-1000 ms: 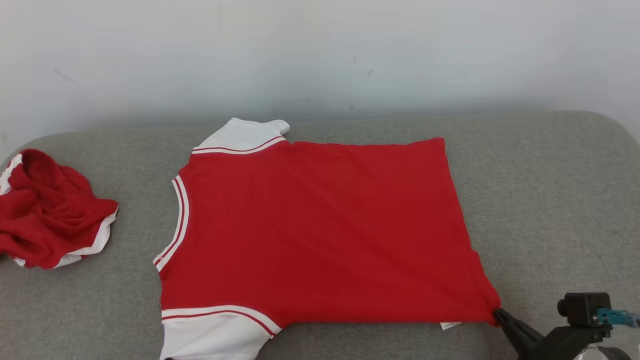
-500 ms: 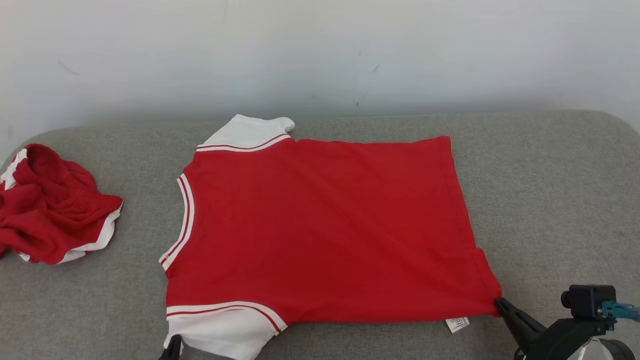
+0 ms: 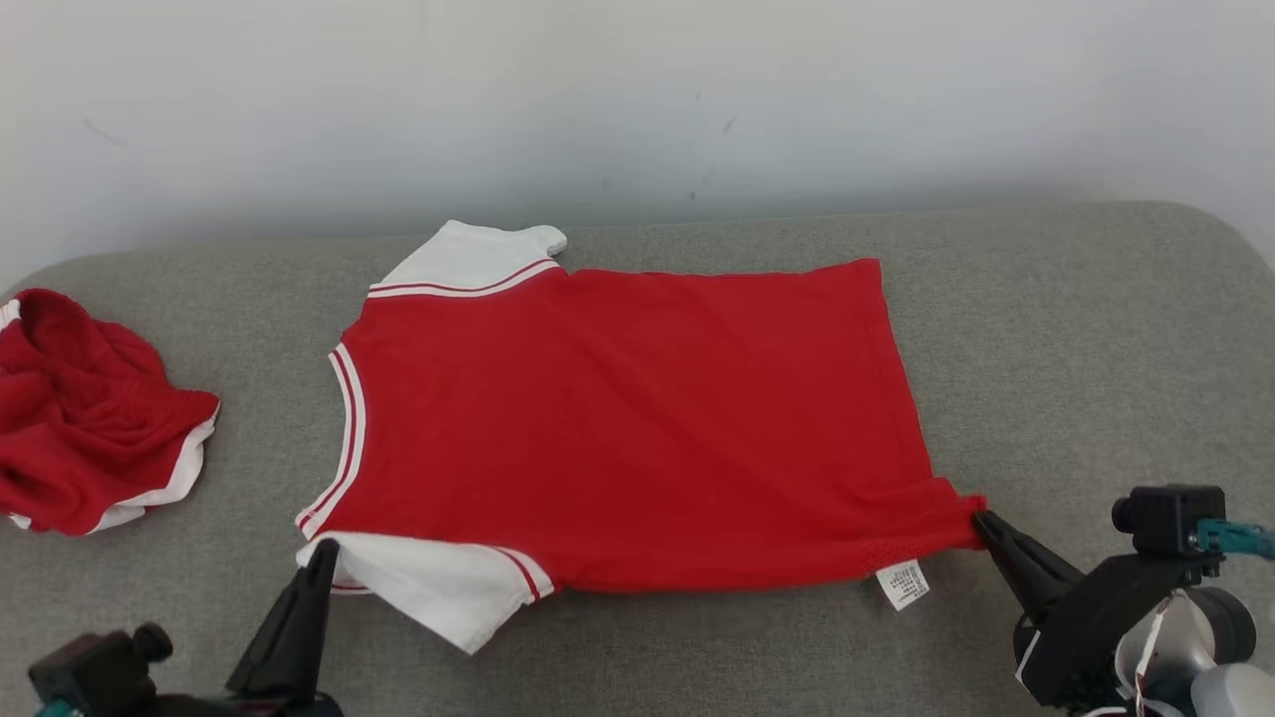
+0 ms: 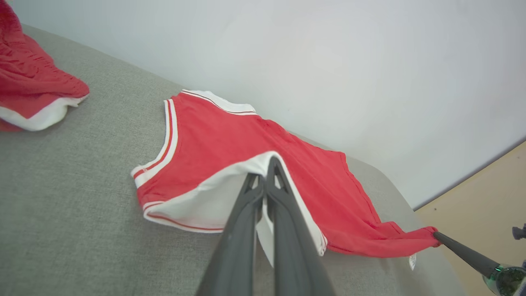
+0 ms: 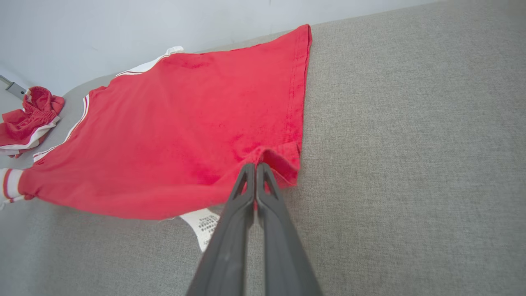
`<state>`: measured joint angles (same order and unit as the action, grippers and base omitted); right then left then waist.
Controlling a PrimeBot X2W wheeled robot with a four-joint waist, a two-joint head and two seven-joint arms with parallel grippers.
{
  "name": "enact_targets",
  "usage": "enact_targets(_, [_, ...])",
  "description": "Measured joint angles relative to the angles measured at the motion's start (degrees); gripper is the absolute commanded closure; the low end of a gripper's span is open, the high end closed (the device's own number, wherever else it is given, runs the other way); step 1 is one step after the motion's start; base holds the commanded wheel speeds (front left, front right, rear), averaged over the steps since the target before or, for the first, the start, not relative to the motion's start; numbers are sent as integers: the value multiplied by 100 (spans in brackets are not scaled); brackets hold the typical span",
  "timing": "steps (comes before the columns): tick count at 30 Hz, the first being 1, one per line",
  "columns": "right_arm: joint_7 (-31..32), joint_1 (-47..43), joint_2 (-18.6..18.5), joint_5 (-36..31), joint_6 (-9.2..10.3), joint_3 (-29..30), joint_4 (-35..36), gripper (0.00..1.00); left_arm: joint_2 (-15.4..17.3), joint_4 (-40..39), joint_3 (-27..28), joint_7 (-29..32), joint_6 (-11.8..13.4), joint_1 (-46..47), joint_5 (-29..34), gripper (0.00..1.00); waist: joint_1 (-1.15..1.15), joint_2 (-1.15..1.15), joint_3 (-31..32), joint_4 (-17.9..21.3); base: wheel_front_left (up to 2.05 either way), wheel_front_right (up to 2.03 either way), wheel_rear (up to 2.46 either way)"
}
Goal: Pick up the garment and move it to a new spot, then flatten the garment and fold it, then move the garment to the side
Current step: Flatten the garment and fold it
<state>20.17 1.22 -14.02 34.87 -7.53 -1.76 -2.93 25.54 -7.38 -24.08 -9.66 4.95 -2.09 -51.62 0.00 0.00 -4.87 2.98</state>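
The garment (image 3: 618,418) is a red T-shirt with white, red-striped sleeves, spread on the grey cushion with its collar to the left. My left gripper (image 3: 324,548) is shut on the near white sleeve (image 4: 213,197), which is lifted and folded back toward the body. My right gripper (image 3: 979,520) is shut on the near hem corner (image 5: 271,158), raised off the cushion. A white care label (image 3: 901,584) hangs under that corner. The far sleeve (image 3: 478,261) lies flat.
A second red garment (image 3: 85,418) with white trim lies crumpled at the cushion's left end. The grey cushion (image 3: 1096,349) has a rounded right end, with a pale wall behind it. A tan floor (image 4: 485,193) shows past the cushion's end.
Both grippers have risen and moved away from me, lifting the near sleeve and hem corner off the cushion. The left gripper has come into the head view. The camera has shifted slightly.
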Motion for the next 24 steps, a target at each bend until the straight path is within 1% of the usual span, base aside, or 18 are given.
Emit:
enact_targets(7, [-9, 662, -43, -13, 0, -266, -632, 100, 32, 527, -51, 260, -266, 736, 5, 100, 0, 0, -58, 41, 0, 0, 0])
enact_targets(10, [-38, 984, -66, 52, 0, -357, -948, 100, 26, 821, -12, 336, -454, 1110, -76, 100, 0, 0, -86, 26, 0, 0, 0])
enact_targets(15, [-52, 1613, -126, 158, 0, -604, -1545, 100, 40, 1468, 9, 611, -758, 1670, -315, 100, 0, 0, -180, 12, 0, 0, 0])
enact_targets(18, [-73, 2017, -132, 222, 0, -809, -1937, 100, 57, 1917, -36, 771, -912, 2064, -335, 100, 0, 0, -267, 26, 0, 0, 0])
enact_targets(24, [-226, 2706, -118, 353, 0, -1248, -2687, 100, -10, 2695, -186, 954, -1111, 2758, -398, 100, 1, 0, -415, 96, 0, 0, 0])
